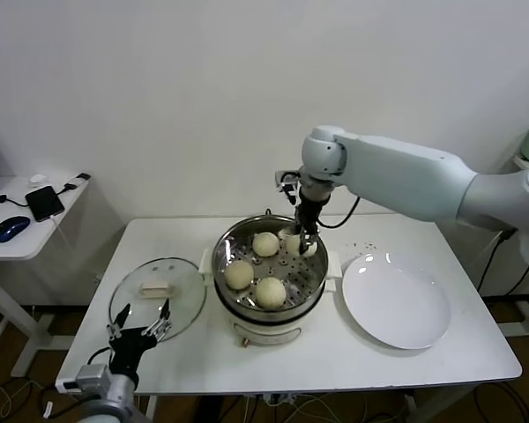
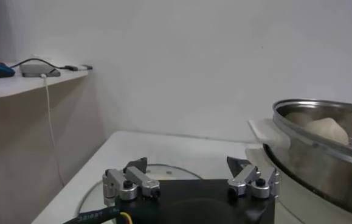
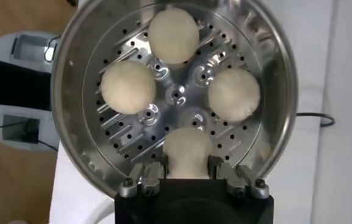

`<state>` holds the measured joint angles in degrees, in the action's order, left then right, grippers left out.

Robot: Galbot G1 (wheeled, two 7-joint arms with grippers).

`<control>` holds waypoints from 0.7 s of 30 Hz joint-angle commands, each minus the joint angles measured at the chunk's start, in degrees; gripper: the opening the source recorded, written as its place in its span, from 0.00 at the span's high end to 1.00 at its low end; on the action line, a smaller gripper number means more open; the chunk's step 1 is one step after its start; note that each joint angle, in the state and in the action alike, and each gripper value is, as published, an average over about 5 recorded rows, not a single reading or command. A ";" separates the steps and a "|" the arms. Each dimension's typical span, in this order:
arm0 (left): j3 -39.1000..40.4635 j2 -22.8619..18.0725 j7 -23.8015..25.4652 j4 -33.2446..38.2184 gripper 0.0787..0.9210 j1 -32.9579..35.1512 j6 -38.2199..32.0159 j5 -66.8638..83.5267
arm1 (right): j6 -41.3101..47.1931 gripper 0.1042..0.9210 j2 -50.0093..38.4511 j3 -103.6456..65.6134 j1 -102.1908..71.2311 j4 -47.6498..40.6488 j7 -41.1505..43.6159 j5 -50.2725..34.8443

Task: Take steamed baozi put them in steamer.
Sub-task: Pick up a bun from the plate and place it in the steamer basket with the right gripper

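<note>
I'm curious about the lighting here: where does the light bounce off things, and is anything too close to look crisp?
Head view: bright glints on the white plate and the glass lid. Right wrist view: the steamer rim mirrors the light, and the right hand holding a baozi fills the near edge. Left wrist view: the near steamer wall looks soft.

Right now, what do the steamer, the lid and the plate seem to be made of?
Steamer: polished steel, likely; its wall mirrors the light, and its tray is perforated. The base looks like cream plastic.
Lid: clear glass, it seems, since the table shows through; its handle is cream.
Plate: glossy white, perhaps ceramic or plastic; bright glints on the rim.
</note>
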<state>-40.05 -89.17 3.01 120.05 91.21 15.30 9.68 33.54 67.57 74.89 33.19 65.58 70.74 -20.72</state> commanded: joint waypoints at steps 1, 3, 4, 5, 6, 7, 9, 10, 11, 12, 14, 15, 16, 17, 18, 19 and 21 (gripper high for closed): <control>0.02 -0.01 -0.05 -0.19 0.12 -0.09 -0.03 -0.11 | 1.31 0.55 2.46 1.34 -3.98 -0.71 -3.26 3.41; 0.04 -0.04 -0.08 -0.23 0.12 -0.11 -0.05 -0.14 | 1.48 0.55 2.62 0.67 -4.93 -1.13 -4.60 3.50; 0.07 -0.06 -0.09 -0.23 0.12 -0.10 -0.06 -0.15 | 1.57 0.55 2.70 0.38 -5.30 -1.26 -5.00 3.56; 0.10 -0.09 -0.10 -0.23 0.12 -0.10 -0.06 -0.17 | 1.65 0.55 2.76 0.15 -5.57 -1.34 -5.18 3.59; 0.14 -0.12 -0.10 -0.24 0.12 -0.10 -0.06 -0.20 | 1.72 0.56 2.79 -0.02 -5.80 -1.38 -5.18 3.66; 0.18 -0.16 -0.10 -0.25 0.12 -0.10 -0.06 -0.22 | 1.77 0.56 2.79 -0.14 -5.97 -1.39 -5.09 3.77; 0.25 -0.22 -0.11 -0.30 0.12 -0.08 -0.08 -0.27 | 1.84 0.56 2.72 -0.24 -6.28 -1.32 -4.98 4.00; 0.28 -0.24 -0.11 -0.36 0.12 -0.08 -0.11 -0.31 | 1.86 0.55 2.67 -0.29 -6.45 -1.29 -4.99 4.17; 0.31 -0.25 -0.10 -0.46 0.12 -0.09 -0.15 -0.36 | 1.87 0.55 2.64 -0.39 -6.62 -1.28 -5.09 4.33; 0.33 -0.26 -0.10 -0.57 0.12 -0.09 -0.20 -0.41 | 1.88 0.55 2.62 -0.53 -6.82 -1.28 -5.24 4.48; 0.33 -0.27 -0.10 -0.81 0.12 -0.11 -0.27 -0.51 | 1.88 0.53 2.59 -0.93 -7.11 -1.33 -5.55 4.72; 0.32 -0.28 -0.12 -0.89 0.12 -0.12 -0.30 -0.54 | 1.87 0.52 2.56 -1.13 -7.19 -1.35 -5.67 4.77; 0.30 -0.30 -0.13 -0.92 0.12 -0.12 -0.31 -0.55 | 1.86 0.50 2.50 -1.29 -7.22 -1.36 -5.77 4.81; 0.26 -0.33 -0.15 -0.91 0.12 -0.11 -0.31 -0.55 | 1.87 0.47 2.39 -1.51 -7.20 -1.33 -5.87 4.83; 0.22 -0.36 -0.17 -0.87 0.12 -0.11 -0.30 -0.54 | 1.87 0.43 2.23 -1.77 -7.16 -1.29 -5.96 4.82; 0.17 -0.40 -0.19 -0.79 0.12 -0.09 -0.29 -0.54 | 1.89 0.40 1.96 -2.21 -7.09 -1.18 -6.04 4.83; 0.09 -0.46 -0.21 -0.59 0.12 -0.03 -0.27 -0.52 | 1.96 0.33 1.12 -3.39 -6.86 -0.78 -6.14 4.80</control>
<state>-39.86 -89.52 2.84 119.31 91.14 15.00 9.20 35.27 69.36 73.46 27.26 64.56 65.66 -16.63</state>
